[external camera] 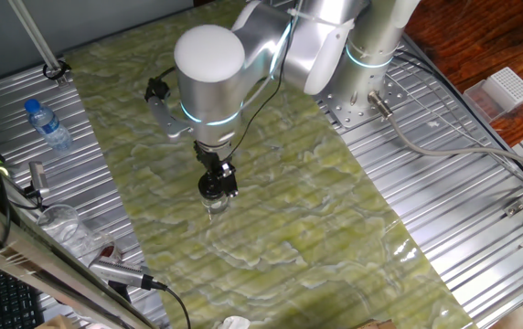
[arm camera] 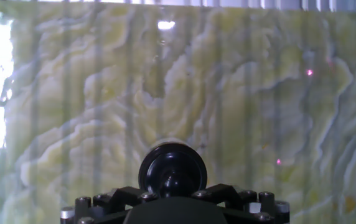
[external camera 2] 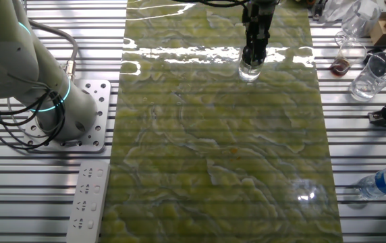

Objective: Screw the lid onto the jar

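Hand view: gripper (arm camera: 172, 194) jaws clamp the round black lid (arm camera: 173, 172) over the small clear jar (external camera: 212, 206); cross-threading could skew it

The end effector (external camera: 217, 185) sits directly above the jar (external camera: 214, 208), which stands on the mat (external camera: 335, 238).

Silver arm (external camera: 208, 64), cyan-ringed joints
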Robot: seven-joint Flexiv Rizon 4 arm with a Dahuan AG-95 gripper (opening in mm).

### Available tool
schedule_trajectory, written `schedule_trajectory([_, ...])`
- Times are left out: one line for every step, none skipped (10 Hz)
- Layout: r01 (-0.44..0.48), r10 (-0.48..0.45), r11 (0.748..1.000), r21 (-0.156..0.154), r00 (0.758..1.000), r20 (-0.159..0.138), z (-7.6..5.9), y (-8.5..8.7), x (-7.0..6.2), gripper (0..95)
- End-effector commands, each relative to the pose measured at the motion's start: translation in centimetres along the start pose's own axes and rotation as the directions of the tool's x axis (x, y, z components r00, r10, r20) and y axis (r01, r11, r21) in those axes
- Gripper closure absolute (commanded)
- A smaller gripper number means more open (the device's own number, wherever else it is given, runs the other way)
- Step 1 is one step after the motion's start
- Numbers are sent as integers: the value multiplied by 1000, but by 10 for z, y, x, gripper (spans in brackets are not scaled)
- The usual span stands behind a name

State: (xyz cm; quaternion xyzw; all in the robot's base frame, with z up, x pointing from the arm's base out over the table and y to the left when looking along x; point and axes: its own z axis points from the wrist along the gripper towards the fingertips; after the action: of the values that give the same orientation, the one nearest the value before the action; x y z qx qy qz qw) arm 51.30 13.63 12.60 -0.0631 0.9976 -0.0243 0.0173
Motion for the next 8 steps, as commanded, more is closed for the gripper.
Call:
schedule_trajectory([66,-66,998,-5,998,-9,-12,-1,-1,190])
schedule_trajectory([89,-89,996,-8,996,-11,-15,-2,-1,190])
schedule_trajectory([107,-107,994,-8,994,-11,-16,-2,-2,190])
schedule_trajectory([140,-140,990,-8,990,-10,-15,-1,-1,190])
schedule_trajectory([162,-162,987,-7,987,-9,-15,-1,-1,190])
schedule_trajectory([194,-194,981,1,981,-10,-12,-1,-1,0])
schedule_trajectory([213,-213,977,3,977,-2,-7,0,-1,0])
schedule_trajectory([225,-225,974,3,974,7,-2,1,-1,0])
